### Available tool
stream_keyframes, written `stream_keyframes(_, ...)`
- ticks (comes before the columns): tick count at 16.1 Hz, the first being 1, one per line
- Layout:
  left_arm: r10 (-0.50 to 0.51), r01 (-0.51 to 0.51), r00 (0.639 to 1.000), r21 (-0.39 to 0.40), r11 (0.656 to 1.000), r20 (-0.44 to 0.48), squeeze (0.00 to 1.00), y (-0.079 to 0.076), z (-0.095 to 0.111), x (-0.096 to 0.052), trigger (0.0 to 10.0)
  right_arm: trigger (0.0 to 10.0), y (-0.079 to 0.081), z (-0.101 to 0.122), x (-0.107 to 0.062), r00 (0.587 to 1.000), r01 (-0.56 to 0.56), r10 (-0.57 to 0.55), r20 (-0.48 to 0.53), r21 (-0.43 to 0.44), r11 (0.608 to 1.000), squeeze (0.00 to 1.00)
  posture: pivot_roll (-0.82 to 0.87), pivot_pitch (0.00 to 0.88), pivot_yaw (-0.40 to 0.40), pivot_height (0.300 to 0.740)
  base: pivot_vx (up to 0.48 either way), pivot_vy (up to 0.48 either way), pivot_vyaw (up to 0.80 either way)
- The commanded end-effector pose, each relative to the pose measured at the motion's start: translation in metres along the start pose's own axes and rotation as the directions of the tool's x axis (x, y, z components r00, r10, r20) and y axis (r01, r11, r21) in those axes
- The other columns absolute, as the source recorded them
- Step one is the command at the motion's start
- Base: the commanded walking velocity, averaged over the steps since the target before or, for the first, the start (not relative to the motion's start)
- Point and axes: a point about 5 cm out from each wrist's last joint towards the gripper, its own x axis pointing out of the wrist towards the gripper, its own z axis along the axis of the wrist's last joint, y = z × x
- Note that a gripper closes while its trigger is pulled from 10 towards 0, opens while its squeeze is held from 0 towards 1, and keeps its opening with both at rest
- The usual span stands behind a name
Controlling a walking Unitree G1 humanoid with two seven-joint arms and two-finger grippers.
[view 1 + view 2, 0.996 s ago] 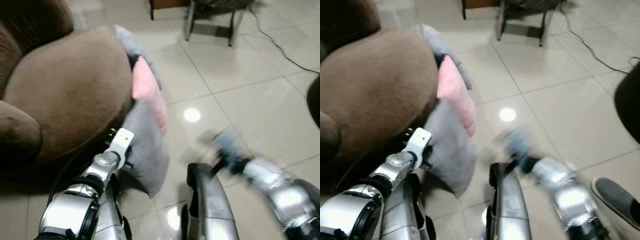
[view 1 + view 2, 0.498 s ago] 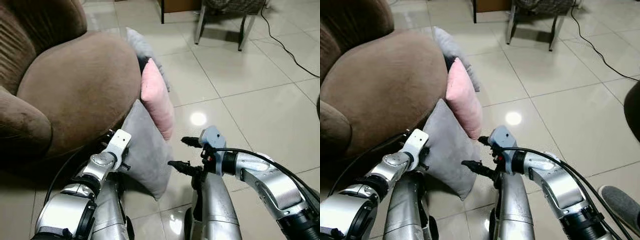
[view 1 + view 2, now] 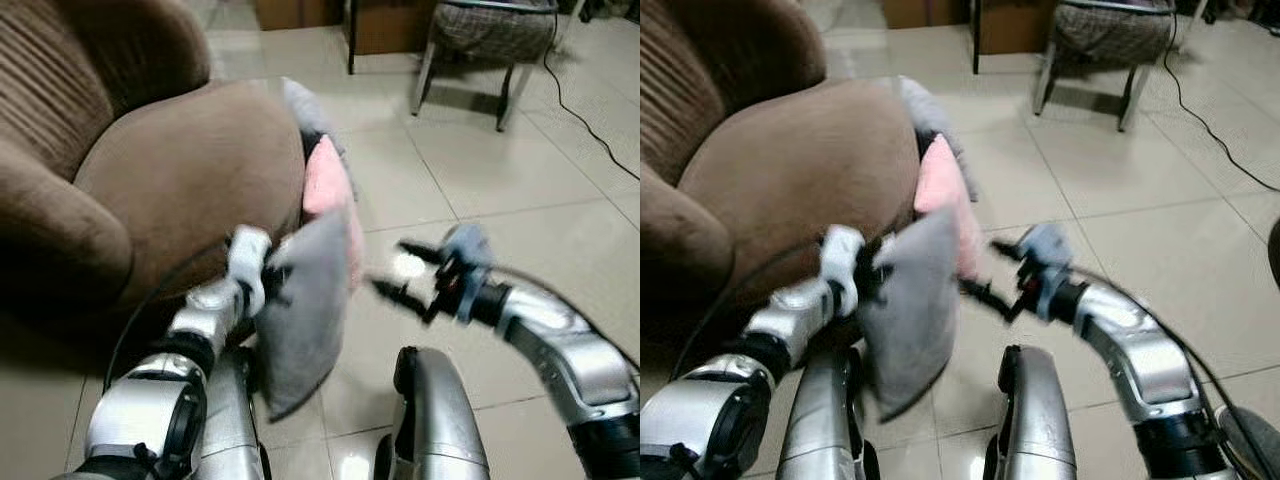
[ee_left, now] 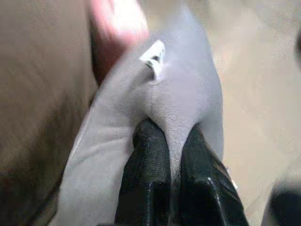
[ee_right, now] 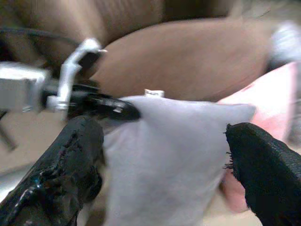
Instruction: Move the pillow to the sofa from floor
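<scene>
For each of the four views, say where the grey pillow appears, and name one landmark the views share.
Left eye: grey pillow, low centre, beside sofa.
Right eye, left of centre.
Left wrist, pinched by left gripper.
Right wrist, between right gripper's open fingers.
Landmark: pink pillow.

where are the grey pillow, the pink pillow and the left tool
grey pillow (image 3: pixel 305 300), left eye view, middle of its face
pink pillow (image 3: pixel 325 185), left eye view, upper part
left tool (image 4: pixel 171 141), left wrist view, between its fingertips
</scene>
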Motion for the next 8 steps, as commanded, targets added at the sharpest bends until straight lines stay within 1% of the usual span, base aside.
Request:
stream_keyframes(1,0.011,-0.007,0.983,-0.024,1.0,0.181,0.0,0.006,0.045,-0.002,0.0,10.0,-0.001,0.015,-0.001,0.997,0.042,-0.041,0.06,-0.019,0.999,0.0,0.02,0.0,0.032,0.491,0.0,0.0,0.0)
stream_keyframes(2,0.035,-0.022,0.96,-0.049,0.999,0.279,0.0,0.007,0.067,-0.009,0.0,10.0,-0.002,0.02,-0.001,0.993,0.088,-0.086,0.077,-0.021,0.996,0.0,0.03,0.0,0.026,0.491,0.0,0.0,0.0)
stream_keyframes(3,0.067,-0.047,0.927,-0.063,0.997,0.369,0.0,0.008,0.087,-0.019,0.0,10.0,-0.001,0.023,0.0,0.988,0.119,-0.118,0.096,-0.013,0.993,0.0,0.04,0.0,0.025,0.491,0.0,0.0,0.0)
stream_keyframes(4,0.066,-0.066,0.888,-0.017,0.998,0.456,0.0,0.002,0.107,-0.035,0.0,10.0,0.001,0.028,0.001,0.975,0.17,-0.167,0.147,-0.006,0.986,0.0,0.04,0.0,0.021,0.491,0.0,0.0,0.0)
stream_keyframes(5,0.102,-0.14,0.851,0.036,0.989,0.515,0.0,-0.003,0.123,-0.052,0.0,10.0,-0.001,0.033,0.005,0.942,0.273,-0.278,0.19,0.052,0.961,0.0,0.04,0.0,0.028,0.491,0.0,0.0,0.0)
stream_keyframes(6,0.116,-0.187,0.827,0.076,0.979,0.55,0.0,-0.008,0.129,-0.064,0.0,10.0,-0.002,0.039,0.006,0.912,0.334,-0.34,0.231,0.063,0.94,0.0,0.04,0.0,0.027,0.491,0.0,0.0,0.0)
stream_keyframes(7,0.12,-0.222,0.824,0.121,0.967,0.553,0.0,-0.01,0.128,-0.069,0.0,10.0,-0.003,0.043,0.006,0.899,0.358,-0.359,0.25,0.054,0.932,0.0,0.04,0.0,0.031,0.491,0.0,0.0,0.0)
stream_keyframes(8,0.179,-0.296,0.856,0.176,0.939,0.485,0.0,-0.011,0.115,-0.081,9.1,10.0,-0.013,0.043,-0.001,0.831,0.505,-0.509,0.224,0.078,0.859,0.0,0.04,0.0,0.026,0.491,0.0,0.0,0.0)
